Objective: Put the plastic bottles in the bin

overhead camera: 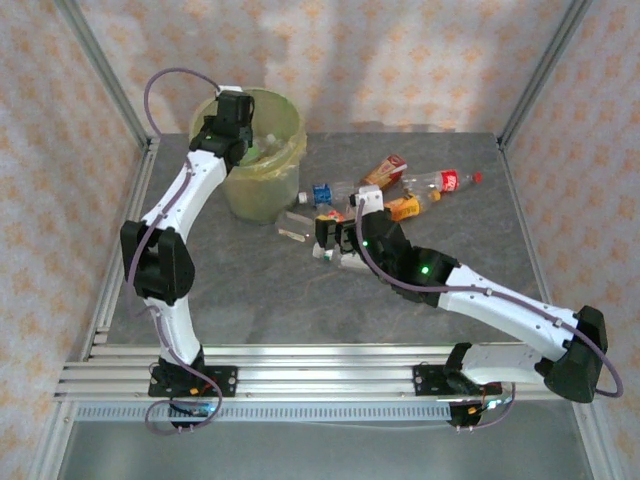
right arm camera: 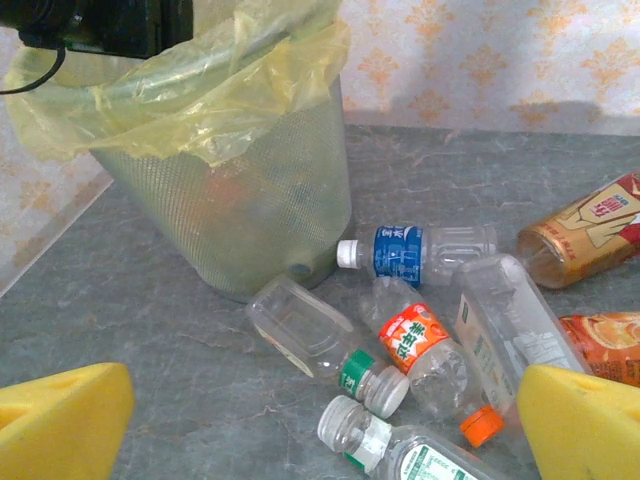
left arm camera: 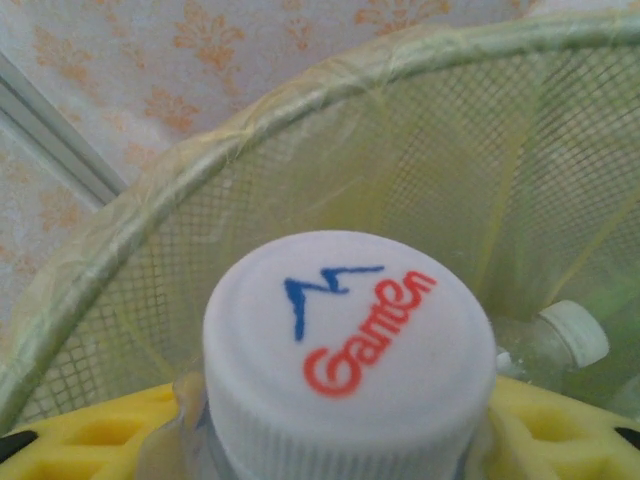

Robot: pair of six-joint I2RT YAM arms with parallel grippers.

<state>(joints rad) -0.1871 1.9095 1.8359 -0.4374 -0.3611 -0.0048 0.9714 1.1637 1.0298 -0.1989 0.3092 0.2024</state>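
My left gripper (overhead camera: 236, 128) hangs over the bin (overhead camera: 275, 170), which is lined with a yellow-green bag. Its yellow pads (left arm camera: 90, 440) are opening around a clear plastic bottle with a white printed cap (left arm camera: 350, 340), upright inside the rim (left arm camera: 200, 190). Another white-capped bottle (left arm camera: 560, 335) lies down in the bin. My right gripper (overhead camera: 335, 248) stands open over a cluster of bottles on the table. Between its yellow pads (right arm camera: 65, 420) lie a green-banded clear bottle (right arm camera: 320, 340), an orange-labelled one (right arm camera: 420, 345) and a green-labelled one (right arm camera: 400, 450).
More bottles lie right of the bin: a blue-labelled one (right arm camera: 405, 255), a square clear one, an orange-filled one (right arm camera: 585, 235) and a red-labelled one (overhead camera: 445, 182). Metal frame posts (overhead camera: 110, 80) and patterned walls close in the grey table (overhead camera: 260, 300).
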